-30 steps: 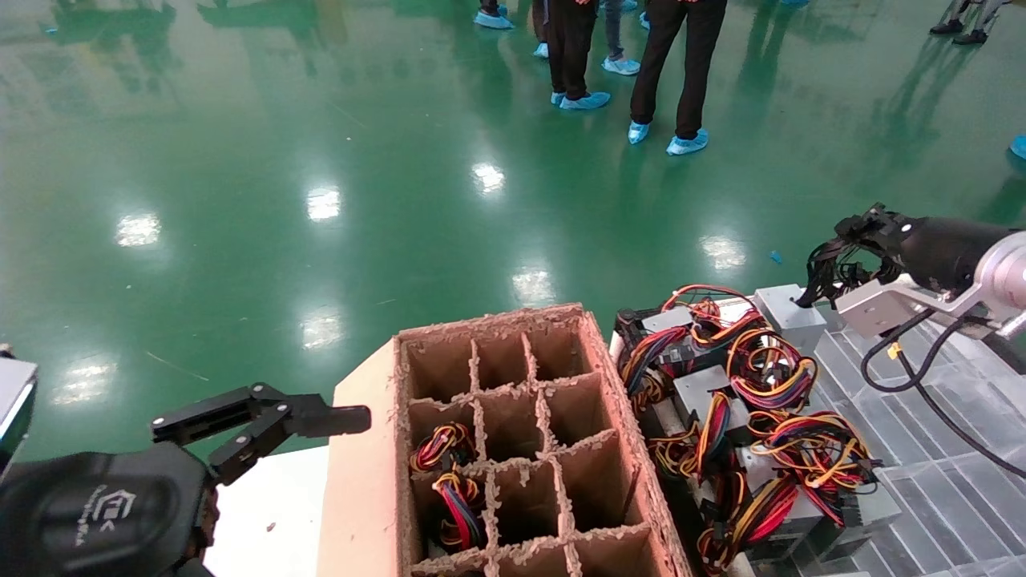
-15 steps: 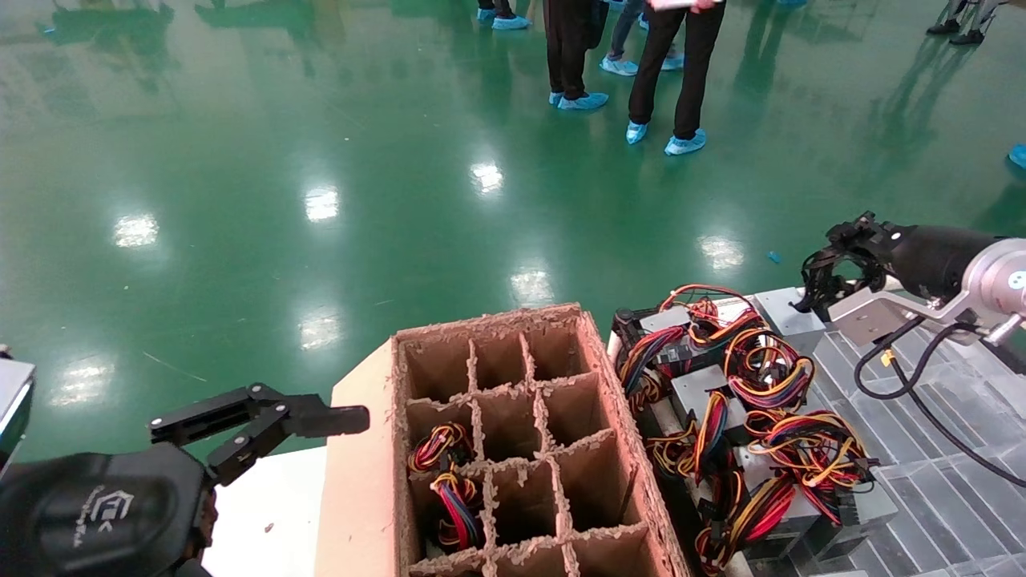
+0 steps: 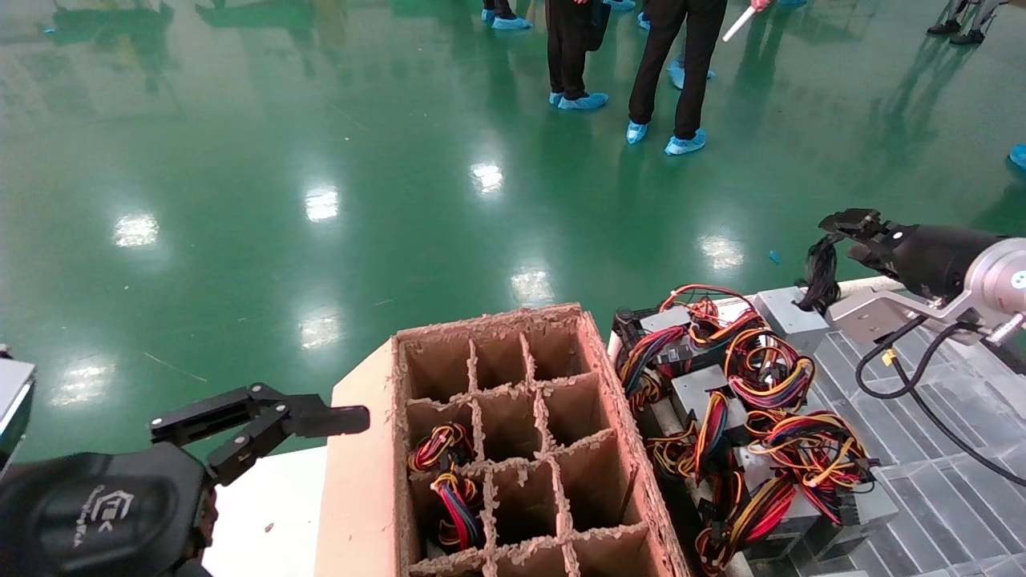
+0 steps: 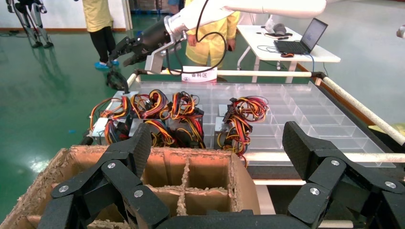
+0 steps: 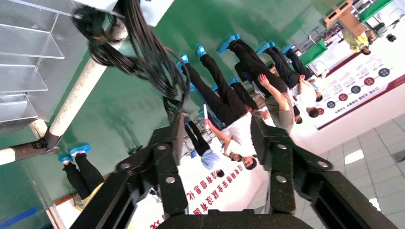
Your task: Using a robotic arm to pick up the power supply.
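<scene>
Overhead, right tool [image 3: 843, 225] past tray edge [image 3: 862, 282]

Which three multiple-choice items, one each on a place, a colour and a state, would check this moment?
1. Where does the power supply sit?
A. In a cell of the cardboard box
B. At the far end of the pile on the clear tray
C. On the green floor

2. What colour is the cable bundle rising from it?
A. Black
B. Red and yellow
C. White

3. How is the left gripper?
A. Shut on a cable
B. Shut on nothing
C. Open, holding nothing

Key: 1 B, the power supply lies on the clear tray, near the raised right gripper. 2 A, the cable bundle is black. 3 C, the left gripper has its fingers spread wide with nothing between them.
</scene>
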Motion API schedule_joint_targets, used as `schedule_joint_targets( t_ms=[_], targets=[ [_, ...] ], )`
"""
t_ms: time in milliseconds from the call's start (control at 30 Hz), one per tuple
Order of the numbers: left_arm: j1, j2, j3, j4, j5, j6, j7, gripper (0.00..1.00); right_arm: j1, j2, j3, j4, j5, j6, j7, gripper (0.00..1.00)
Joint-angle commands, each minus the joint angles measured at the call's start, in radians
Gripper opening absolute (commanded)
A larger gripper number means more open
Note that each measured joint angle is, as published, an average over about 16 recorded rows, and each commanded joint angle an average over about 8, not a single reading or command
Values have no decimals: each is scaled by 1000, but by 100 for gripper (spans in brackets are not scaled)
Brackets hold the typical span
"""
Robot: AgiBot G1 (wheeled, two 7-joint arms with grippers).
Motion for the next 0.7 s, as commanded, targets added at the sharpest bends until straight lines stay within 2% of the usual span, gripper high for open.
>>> schedule_joint_targets(
  t_ms=[33, 700],
  targets=[
    [0, 0, 0, 0, 0, 0, 0, 100, 0, 0, 0, 0, 0, 0, 0, 100],
    [0, 0, 0, 0, 0, 0, 0, 100, -1, 2, 2, 2, 2, -1, 0, 100]
  ],
)
